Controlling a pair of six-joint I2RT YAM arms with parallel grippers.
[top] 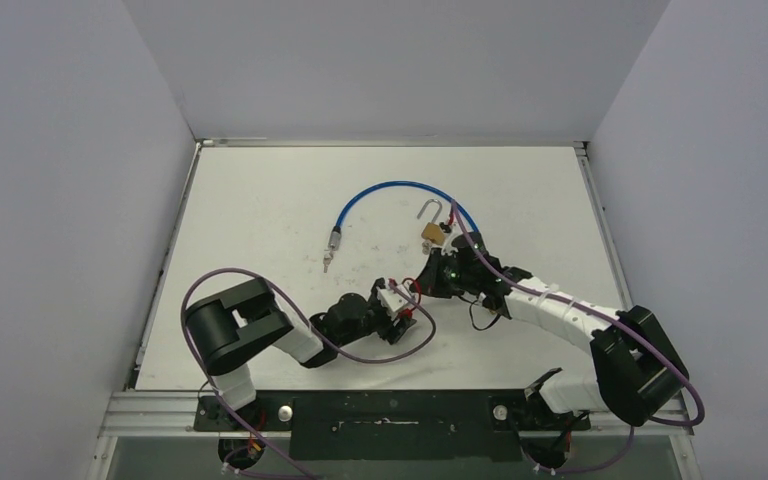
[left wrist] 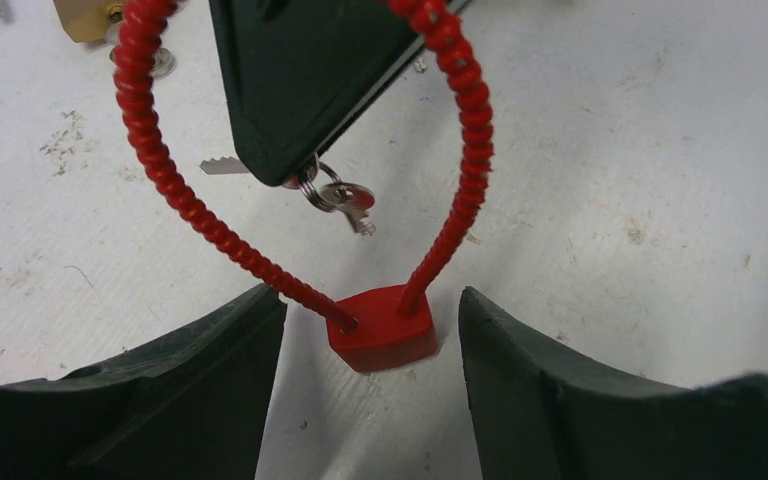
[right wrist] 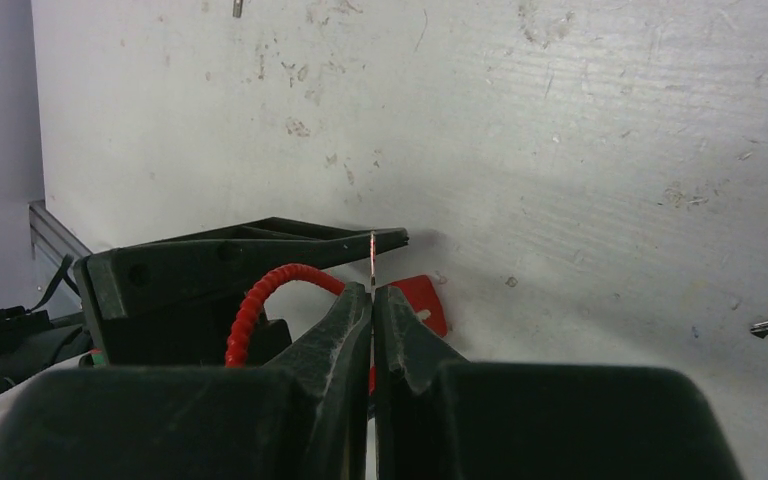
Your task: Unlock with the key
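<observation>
Pinching claw (right): my right gripper point(right wrist: 372, 295) has its fingers pressed together on a thin silver key point(right wrist: 373, 258), which shows edge-on and pokes up past the tips.
Spread claw (left): my left gripper point(left wrist: 372, 300) stands with its fingers apart, low over the scuffed white table point(left wrist: 660, 150), holding nothing.
Red lock: a red plastic block on a red coiled cable loop point(left wrist: 385, 330) lies on the table between my left fingers, clear of both.
Spare key: a second small silver key on a split ring point(left wrist: 352, 200) dangles at my right fingertip, near the block.
Brass padlock: a brass padlock with a silver shackle point(top: 431, 232) sits just beyond my right claw, beside a curved blue cable point(top: 390, 187).
</observation>
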